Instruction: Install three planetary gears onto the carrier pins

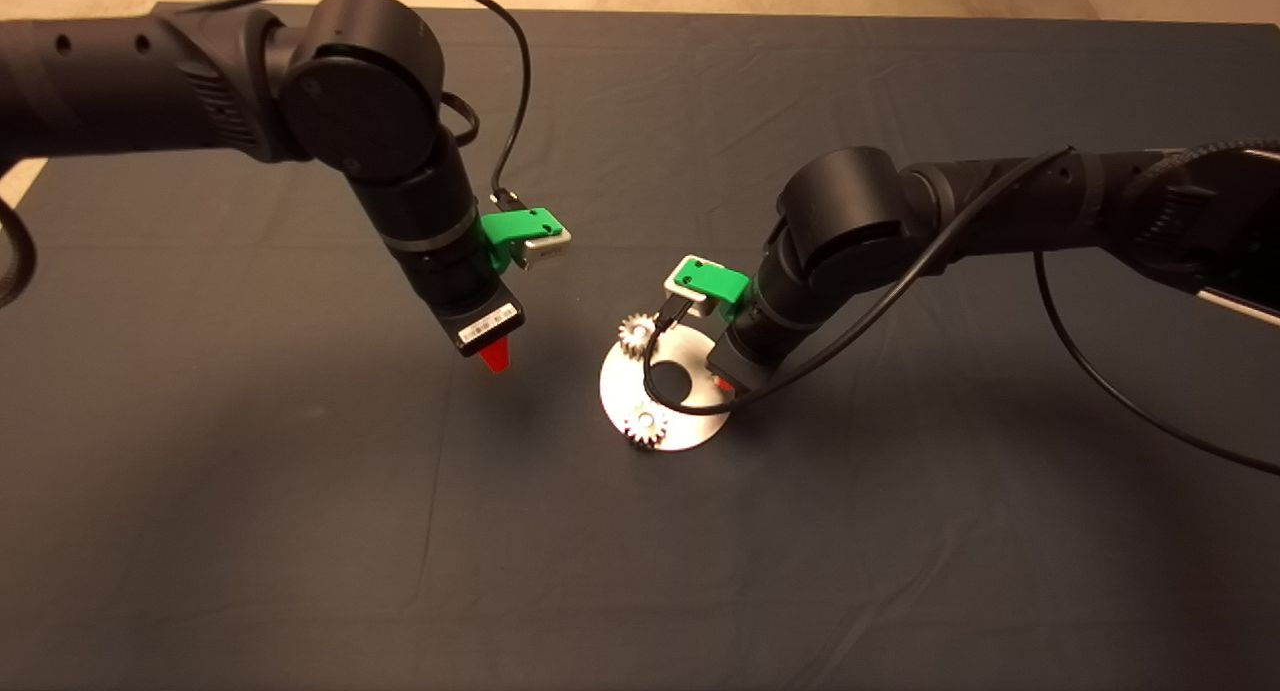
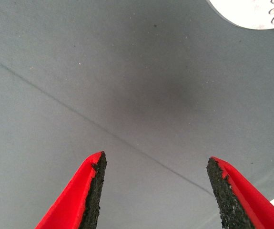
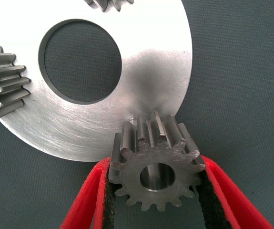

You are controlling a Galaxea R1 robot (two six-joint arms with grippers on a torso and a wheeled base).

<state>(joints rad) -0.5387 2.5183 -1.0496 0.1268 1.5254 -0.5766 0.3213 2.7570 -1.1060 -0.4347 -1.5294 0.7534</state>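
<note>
Between the right gripper (image 3: 157, 183) jaws a third gear (image 3: 157, 164) is being held clenched, hanging at the rim of the disc (image 3: 146, 81), so two gears (image 1: 637, 332) (image 1: 646, 427) are sitting on their pins and, by my reading, one is remaining. The pin under it is hiding from view. The left gripper (image 2: 156, 188) is hovering with jaws released over bare mat (image 1: 300, 531) beside the disc, leaving wide room all round the bench.

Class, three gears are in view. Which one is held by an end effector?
The gear between the right end effector's pads at the disc's edge; the other two sit on the disc, ungripped.
</note>
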